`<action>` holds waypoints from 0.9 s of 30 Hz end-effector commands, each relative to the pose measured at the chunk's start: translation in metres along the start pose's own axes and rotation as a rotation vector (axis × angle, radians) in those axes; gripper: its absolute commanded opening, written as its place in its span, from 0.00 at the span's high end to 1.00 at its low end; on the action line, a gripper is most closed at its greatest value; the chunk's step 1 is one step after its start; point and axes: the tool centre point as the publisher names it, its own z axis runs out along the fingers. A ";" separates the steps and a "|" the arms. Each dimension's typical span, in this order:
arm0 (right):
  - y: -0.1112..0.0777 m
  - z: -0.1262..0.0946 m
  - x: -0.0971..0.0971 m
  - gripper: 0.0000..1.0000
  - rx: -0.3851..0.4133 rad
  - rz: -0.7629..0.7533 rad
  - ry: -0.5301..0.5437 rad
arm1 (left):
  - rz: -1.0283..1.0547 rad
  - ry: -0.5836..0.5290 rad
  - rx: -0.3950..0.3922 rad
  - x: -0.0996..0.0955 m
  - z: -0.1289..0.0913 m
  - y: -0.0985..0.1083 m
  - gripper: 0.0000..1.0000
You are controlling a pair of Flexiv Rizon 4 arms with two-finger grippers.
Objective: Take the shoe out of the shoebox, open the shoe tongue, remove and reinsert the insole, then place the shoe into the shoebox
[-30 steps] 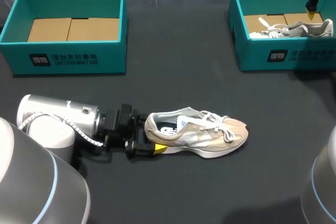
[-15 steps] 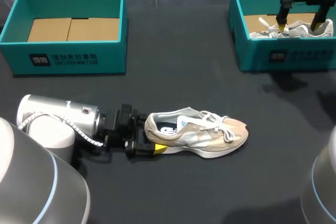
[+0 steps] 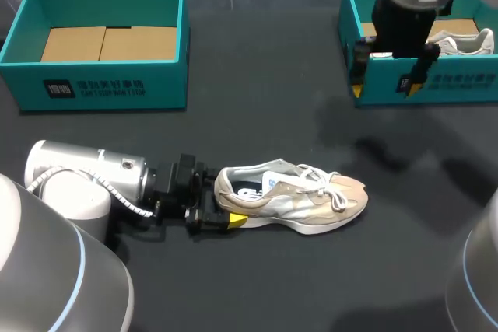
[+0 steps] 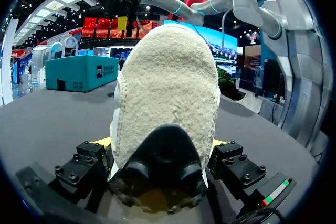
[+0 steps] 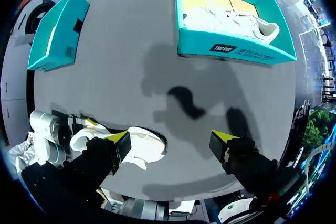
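Shoe [image 3: 292, 198] is out of the box and sits on the dark desk [image 3: 257, 114], near your side and well apart from both teal boxes. Its toe points toward your right arm's side, its heel toward the left arm [image 3: 85, 180]. Beige upper, white laces, and the opening shows white print on a dark insole. Your left jaws are clamped on the heel. In the left wrist view the heel [image 4: 165, 108] fills the space between the fingers [image 4: 231, 163], with one finger pressed against each side. The left arm lies low along the desk. Your right jaws are spread wide and hold nothing. They hang above the desk just in front of the right shoebox [image 3: 459, 82], near its corner on the left arm's side. From the right wrist view, the shoe [image 5: 144, 148] lies mostly to the left of the gap between the two yellow-tipped fingers [image 5: 119, 145]. The right shoebox holds a second, pale shoe [image 3: 463, 39] on its cardboard floor. The left shoebox [image 3: 109, 87] shows only its cardboard floor.
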 end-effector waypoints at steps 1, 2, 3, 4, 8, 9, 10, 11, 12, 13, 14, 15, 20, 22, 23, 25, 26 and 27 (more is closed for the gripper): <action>-0.005 0.005 0.004 0.00 -0.043 0.002 -0.005 | 0.000 -0.002 -0.001 0.001 0.000 0.000 1.00; -0.005 0.005 0.004 0.00 -0.043 0.002 -0.005 | 0.000 -0.002 -0.001 0.001 0.000 0.000 1.00; -0.005 0.005 0.004 0.00 -0.043 0.002 -0.005 | 0.000 -0.002 -0.001 0.001 0.000 0.000 1.00; -0.005 0.005 0.004 0.00 -0.043 0.002 -0.005 | 0.000 -0.002 -0.001 0.001 0.000 0.000 1.00; -0.005 0.005 0.004 0.00 -0.043 0.002 -0.005 | 0.000 -0.002 -0.001 0.001 0.000 0.000 1.00; -0.005 0.005 0.004 0.00 -0.043 0.002 -0.005 | 0.000 -0.002 -0.001 0.001 0.000 0.000 1.00; -0.005 0.005 0.004 0.00 -0.043 0.002 -0.005 | 0.000 -0.002 -0.001 0.001 0.000 0.000 1.00; -0.005 0.005 0.004 0.00 -0.043 0.002 -0.005 | 0.000 -0.002 -0.001 0.001 0.000 0.000 1.00; -0.005 0.005 0.004 0.00 -0.043 0.002 -0.005 | 0.000 -0.002 -0.001 0.001 0.000 0.000 1.00; -0.007 0.008 0.013 0.00 -0.049 -0.005 -0.022 | 0.000 -0.002 -0.001 0.001 0.000 0.000 1.00; -0.010 0.011 0.021 0.00 -0.041 0.009 -0.047 | 0.000 -0.002 -0.001 0.001 0.000 0.000 1.00; -0.012 0.016 0.031 0.00 -0.036 0.001 -0.061 | 0.000 -0.002 -0.001 0.001 0.000 0.000 1.00; -0.028 0.030 0.065 0.00 -0.044 -0.009 -0.075 | 0.000 -0.002 -0.001 0.001 0.000 0.000 1.00; -0.034 0.034 0.076 0.00 -0.047 -0.005 -0.081 | 0.000 -0.002 -0.001 0.001 0.000 0.000 1.00; -0.039 0.037 0.084 0.00 -0.059 -0.008 -0.080 | 0.000 -0.002 -0.001 0.001 0.000 0.000 1.00; -0.046 0.040 0.096 0.00 -0.069 -0.008 -0.073 | 0.000 -0.002 -0.001 0.001 0.000 0.000 1.00; -0.049 0.042 0.102 0.00 -0.067 -0.008 -0.073 | 0.000 -0.002 -0.001 0.001 0.000 0.000 1.00; -0.053 0.045 0.109 0.00 -0.060 -0.005 -0.070 | 0.000 -0.002 -0.001 0.001 0.000 0.000 1.00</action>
